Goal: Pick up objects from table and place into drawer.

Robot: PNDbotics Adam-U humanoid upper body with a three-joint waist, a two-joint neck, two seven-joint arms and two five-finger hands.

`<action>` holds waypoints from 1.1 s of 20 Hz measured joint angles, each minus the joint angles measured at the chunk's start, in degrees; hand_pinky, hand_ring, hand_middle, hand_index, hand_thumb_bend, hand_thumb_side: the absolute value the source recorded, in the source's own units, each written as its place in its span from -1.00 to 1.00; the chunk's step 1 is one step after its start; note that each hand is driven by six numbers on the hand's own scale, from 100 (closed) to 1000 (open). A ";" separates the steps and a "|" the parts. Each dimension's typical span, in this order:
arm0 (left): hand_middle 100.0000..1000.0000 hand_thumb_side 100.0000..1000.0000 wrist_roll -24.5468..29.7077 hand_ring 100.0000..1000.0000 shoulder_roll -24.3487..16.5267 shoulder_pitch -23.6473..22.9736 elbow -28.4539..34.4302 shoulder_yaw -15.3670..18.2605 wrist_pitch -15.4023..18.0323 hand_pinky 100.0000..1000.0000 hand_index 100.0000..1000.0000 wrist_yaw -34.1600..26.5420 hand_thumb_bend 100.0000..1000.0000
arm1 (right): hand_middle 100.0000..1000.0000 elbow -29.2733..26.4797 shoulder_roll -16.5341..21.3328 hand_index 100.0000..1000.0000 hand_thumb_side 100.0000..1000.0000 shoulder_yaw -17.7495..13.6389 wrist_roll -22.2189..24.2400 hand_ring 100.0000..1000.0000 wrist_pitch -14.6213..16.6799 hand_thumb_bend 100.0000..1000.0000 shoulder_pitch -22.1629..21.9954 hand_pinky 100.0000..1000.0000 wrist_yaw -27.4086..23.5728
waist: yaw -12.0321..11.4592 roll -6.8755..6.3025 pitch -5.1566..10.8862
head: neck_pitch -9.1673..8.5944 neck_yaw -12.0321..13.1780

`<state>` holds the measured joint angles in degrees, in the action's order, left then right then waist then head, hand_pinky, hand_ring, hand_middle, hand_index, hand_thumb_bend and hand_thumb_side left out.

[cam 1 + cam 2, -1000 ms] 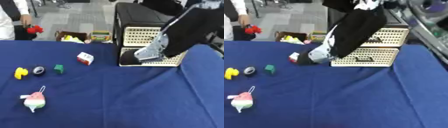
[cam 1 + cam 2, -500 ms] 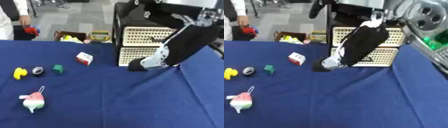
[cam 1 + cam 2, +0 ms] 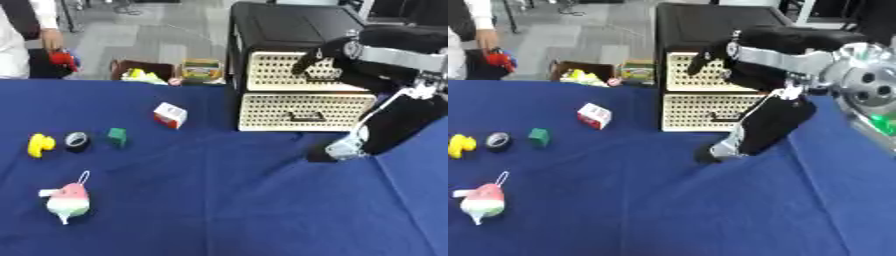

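The right hand [image 3: 337, 150] hangs high over the blue desk [image 3: 219, 200], in front of the drawer unit [image 3: 297, 75] and a little to its right. Its fingers point down and to the left toward the cloth, but whether they are curled or straight cannot be told, and nothing shows in them. The hand's black lower finger rises up and to the right, and another dark part of the arm crosses in front of the unit's top drawer [image 3: 293, 72]. The left hand shows in neither view.

The unit is a black box with two cream perforated drawer fronts; the lower drawer [image 3: 302, 112] carries a dark handle, and both fronts look flush with the frame.

The objects lie well apart from the hand on the left half of the desk. A small red and white box [image 3: 170, 115] sits nearest the unit. Farther left, in a row, stand a green block [image 3: 116, 137], a dark ring-shaped thing [image 3: 77, 141] and a yellow toy [image 3: 38, 145]. Nearer the front edge lies a pink, white and green toy [image 3: 67, 201] with a loop on top.
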<state>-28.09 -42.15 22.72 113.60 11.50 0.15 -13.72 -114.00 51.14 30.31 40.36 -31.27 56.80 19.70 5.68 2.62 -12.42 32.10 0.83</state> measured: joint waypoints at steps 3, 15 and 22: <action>0.00 0.34 0.04 -0.11 0.33 0.00 0.00 0.01 0.02 -0.28 0.60 0.00 -0.79 | -1.00 1.22 0.48 0.74 -0.48 0.00 0.59 -1.00 0.59 0.17 -0.74 -1.00 2.12 | -0.11 -0.01 -0.05 | -0.01 0.01; 0.00 0.34 0.23 -0.12 0.93 -0.43 0.00 0.37 0.21 -0.29 0.60 0.04 -0.81 | -1.00 11.52 -1.41 0.73 -0.36 -1.58 3.28 -1.00 3.28 0.19 1.10 -1.00 15.65 | -0.82 -0.51 -0.88 | -0.53 -0.20; -0.01 0.34 0.42 -0.12 1.01 -0.48 0.00 0.42 0.41 -0.29 0.60 0.04 -0.81 | -1.00 18.48 -4.25 0.73 -0.37 -1.70 4.51 -1.00 4.51 0.18 3.21 -1.00 21.32 | -1.31 -0.73 -1.47 | -0.79 -0.63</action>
<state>-27.67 -41.14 22.23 113.60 11.91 0.56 -13.68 -95.52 46.88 28.61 44.87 -26.77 60.01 41.02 4.37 1.89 -13.89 31.32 0.20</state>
